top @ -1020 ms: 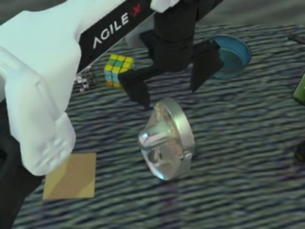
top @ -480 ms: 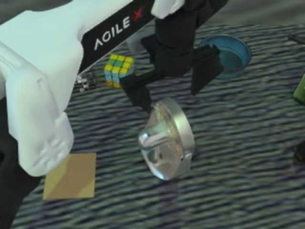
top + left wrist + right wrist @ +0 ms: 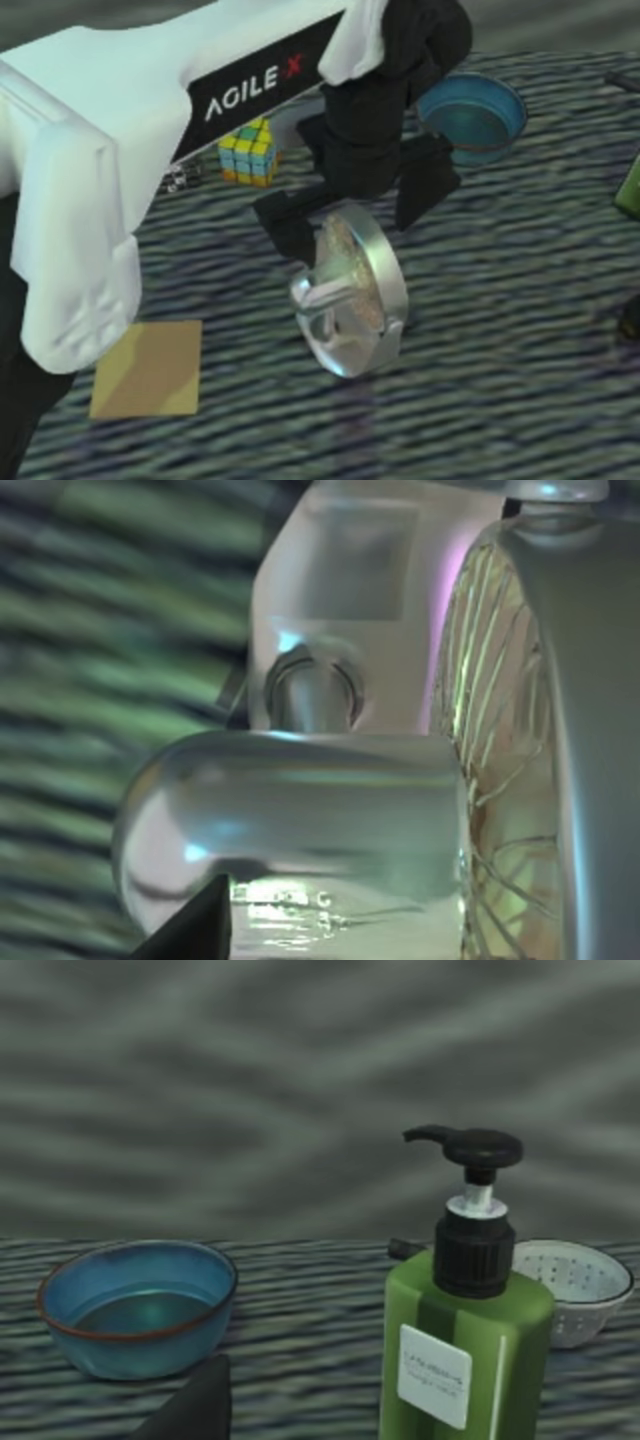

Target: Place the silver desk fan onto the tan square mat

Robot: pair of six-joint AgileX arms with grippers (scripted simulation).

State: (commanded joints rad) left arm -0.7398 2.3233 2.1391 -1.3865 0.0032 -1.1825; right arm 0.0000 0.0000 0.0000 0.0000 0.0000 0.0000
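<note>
The silver desk fan (image 3: 350, 295) lies tilted at the table's middle, with its ring, pale grille and cone hub showing. My left gripper (image 3: 357, 210) hangs open just above its far edge. One dark finger (image 3: 288, 228) is at the ring's left and the other (image 3: 425, 190) at its right, neither touching. The left wrist view is filled by the fan (image 3: 330, 810) close up, with one fingertip (image 3: 195, 930) at the frame's edge. The tan square mat (image 3: 150, 368) lies flat at the front left, bare. My right gripper (image 3: 300, 1430) is parked off to the right, open.
A colourful puzzle cube (image 3: 250, 150) and a small mirrored cube (image 3: 180, 172) sit behind the mat's side. At the back right is a blue bowl (image 3: 475, 115). A green pump bottle (image 3: 465, 1350) and a white colander (image 3: 575, 1285) stand by the right arm.
My left gripper has come down and slightly forward, so its open fingers now flank the fan's far rim. The fan and the mat have not moved.
</note>
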